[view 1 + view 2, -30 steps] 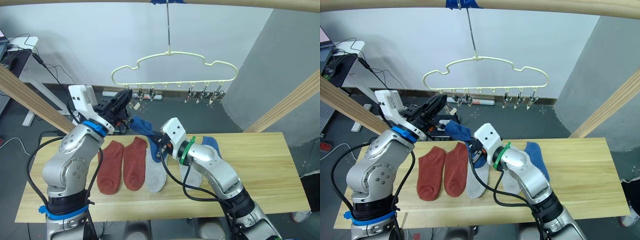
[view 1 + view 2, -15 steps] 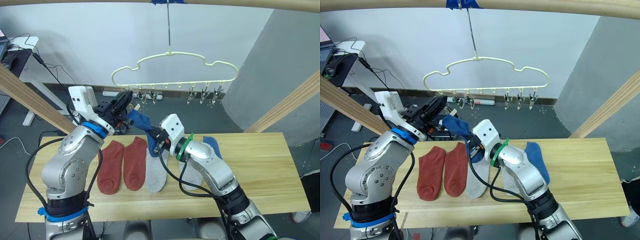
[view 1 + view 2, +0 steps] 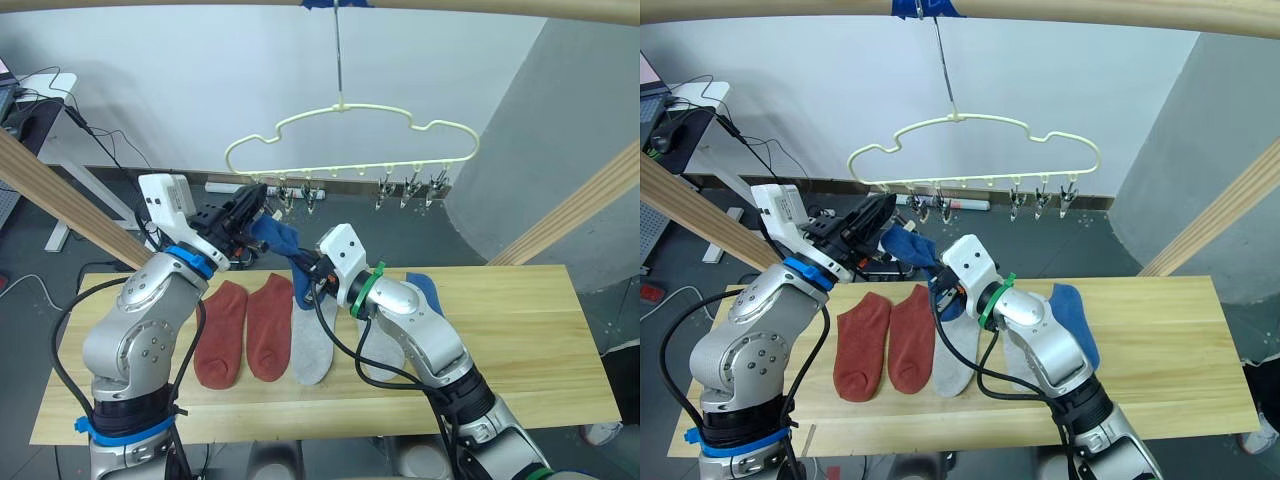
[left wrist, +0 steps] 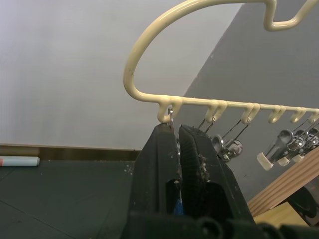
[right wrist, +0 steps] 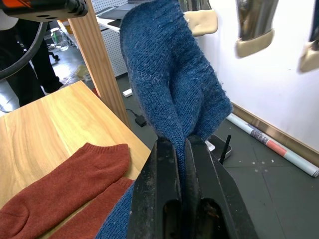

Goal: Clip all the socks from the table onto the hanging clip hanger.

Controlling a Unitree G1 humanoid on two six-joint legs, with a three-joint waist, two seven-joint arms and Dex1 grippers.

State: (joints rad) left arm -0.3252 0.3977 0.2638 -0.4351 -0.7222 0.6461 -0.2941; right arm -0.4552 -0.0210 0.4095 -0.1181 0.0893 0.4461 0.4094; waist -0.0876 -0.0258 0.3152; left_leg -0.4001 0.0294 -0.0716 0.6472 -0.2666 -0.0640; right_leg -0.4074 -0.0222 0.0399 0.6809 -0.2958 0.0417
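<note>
The pale-yellow clip hanger point(image 3: 340, 105) hangs from the overhead rail above the table point(image 3: 520, 340). My left gripper point(image 3: 262, 195) is raised to the hanger's leftmost clip point(image 4: 171, 115) and is shut on it. My right gripper point(image 3: 300, 268) is shut on a blue sock point(image 3: 277, 237), holding it up just below the left gripper; the sock's cuff stands above the fingers point(image 5: 169, 84). On the table lie two rust-red socks point(image 3: 222, 332) point(image 3: 269, 325), a grey sock point(image 3: 313, 345), another grey one point(image 3: 385, 345) partly behind the right arm, and a second blue sock point(image 3: 425, 290).
A wooden rail with blue tape point(image 3: 335, 3) runs overhead. Slanted wooden beams stand at the left point(image 3: 60, 200) and right point(image 3: 580, 205). More metal clips point(image 4: 227, 147) hang along the hanger's bar. A desk with cables stands at the far left.
My right gripper has lifted the blue sock up and to the left, closer to the left gripper. The left gripper has stayed at the leftmost clip.
</note>
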